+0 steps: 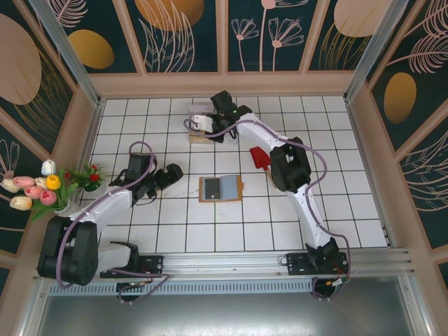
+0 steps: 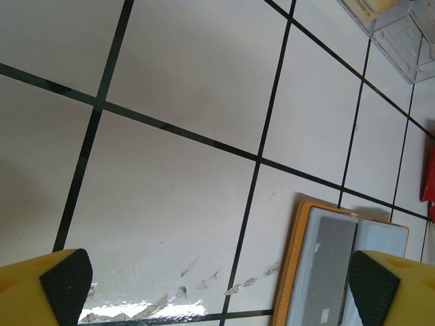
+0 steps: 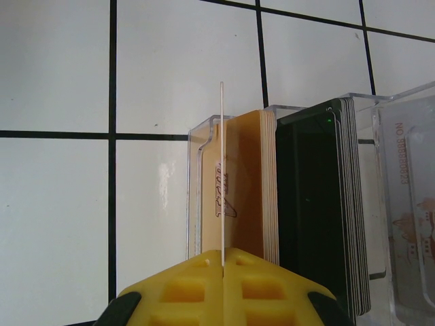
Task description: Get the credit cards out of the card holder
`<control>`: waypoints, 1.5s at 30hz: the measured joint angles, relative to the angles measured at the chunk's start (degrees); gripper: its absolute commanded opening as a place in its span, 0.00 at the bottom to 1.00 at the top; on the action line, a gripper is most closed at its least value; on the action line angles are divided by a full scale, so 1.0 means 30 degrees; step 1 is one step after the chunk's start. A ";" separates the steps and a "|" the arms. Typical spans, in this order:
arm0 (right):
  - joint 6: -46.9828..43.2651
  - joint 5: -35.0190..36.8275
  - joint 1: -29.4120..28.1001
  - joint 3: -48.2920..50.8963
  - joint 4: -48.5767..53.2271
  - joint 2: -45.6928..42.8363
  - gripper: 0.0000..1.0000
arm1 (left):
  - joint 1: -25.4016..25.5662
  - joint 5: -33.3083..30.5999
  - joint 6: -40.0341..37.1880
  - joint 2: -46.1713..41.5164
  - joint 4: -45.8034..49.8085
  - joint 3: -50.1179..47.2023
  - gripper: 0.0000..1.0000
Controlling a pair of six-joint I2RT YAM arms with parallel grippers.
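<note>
Card holder lies open and flat on the white-tiled worktop, tan rim up, grey-blue panels showing. A grey credit card lies on the holder's left panel; whether it is tucked into a slot or loose, cannot tell. Left claw sits low just left of the holder, black-padded fingertips spread wide with nothing between them; the right-hand pad overlaps the holder's edge in the left wrist view. Right claw is beyond the holder and slightly left, well apart from it, above a clear plastic box. Its yellow fingers are pressed together on one credit card, thin and pale, seen edge-on and upright. The card lines up with the box compartment holding a tan stack; contact with the box, cannot tell. A black stack stands in the same box. Red spatula lies beyond and right of the holder, near but apart. Tulip bunch sits far left of the holder, at the worktop edge.
</note>
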State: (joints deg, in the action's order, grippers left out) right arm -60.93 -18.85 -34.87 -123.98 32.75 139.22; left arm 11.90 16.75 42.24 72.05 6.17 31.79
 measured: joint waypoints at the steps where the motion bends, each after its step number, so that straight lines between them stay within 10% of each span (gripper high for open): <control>1: 0.0051 0.0007 0.0000 0.0000 0.0000 0.0029 0.03 | -0.0007 0.0000 0.0000 0.0000 0.0000 -0.0007 0.98; 45: 0.3177 0.0634 -0.0342 -0.0168 -0.1341 0.0393 0.28 | 0.0000 0.0350 0.0000 0.0000 -0.0117 -0.0248 0.99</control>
State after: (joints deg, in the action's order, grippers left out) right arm -51.40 -16.95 -35.90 -124.49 28.73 140.40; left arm 11.90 17.80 42.24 72.05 5.82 31.05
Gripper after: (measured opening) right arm 0.276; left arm 0.985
